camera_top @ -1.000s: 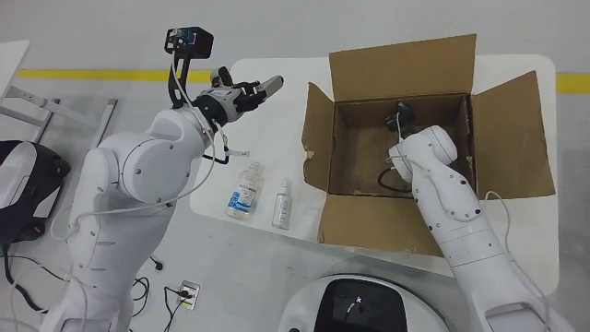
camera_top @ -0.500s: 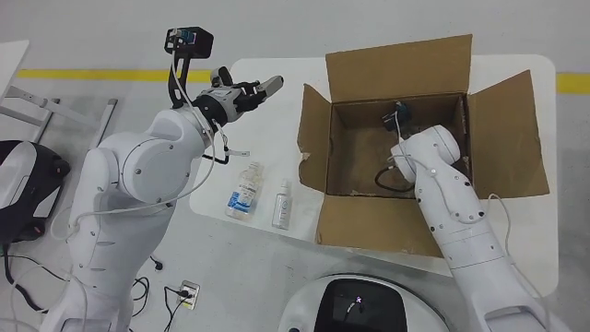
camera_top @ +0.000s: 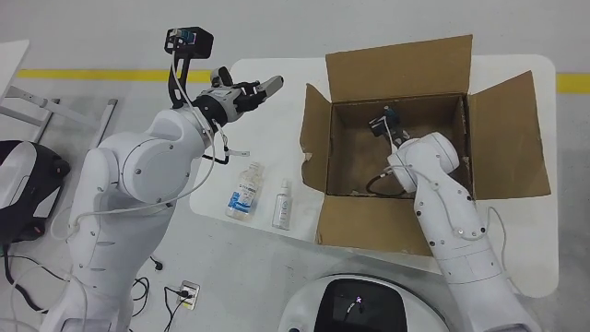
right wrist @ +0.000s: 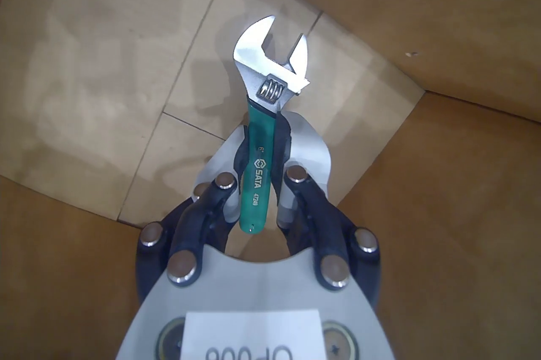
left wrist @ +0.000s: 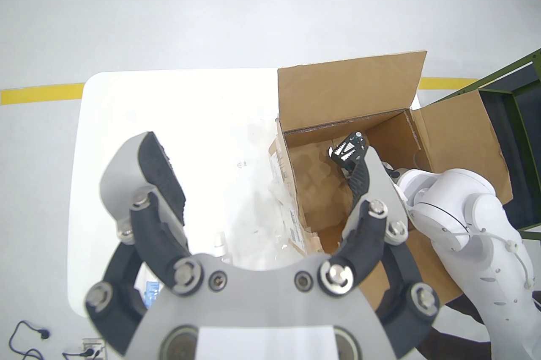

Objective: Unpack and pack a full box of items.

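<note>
Right gripper (right wrist: pixel 264 150) is sitting inside the open cardboard box (camera_top: pixel 502 138), fingers clamping tight on the green handle of an adjustable wrench (right wrist: pixel 270 78), its steel head pointing at the box floor and possibly just clear of it. Left gripper (left wrist: pixel 255 154) is hanging wide open, gripping nothing, above the white table (camera_top: pixel 267 138), where a clear bottle (camera_top: pixel 244 189) and a slim bottle (camera_top: pixel 283 206) are lying beside the box.

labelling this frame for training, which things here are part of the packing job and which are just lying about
Job: cardboard box; wrench held by the right gripper inside it; large bottle and small bottle on the table; open left gripper.
Lying about: floor socket; green frame.
</note>
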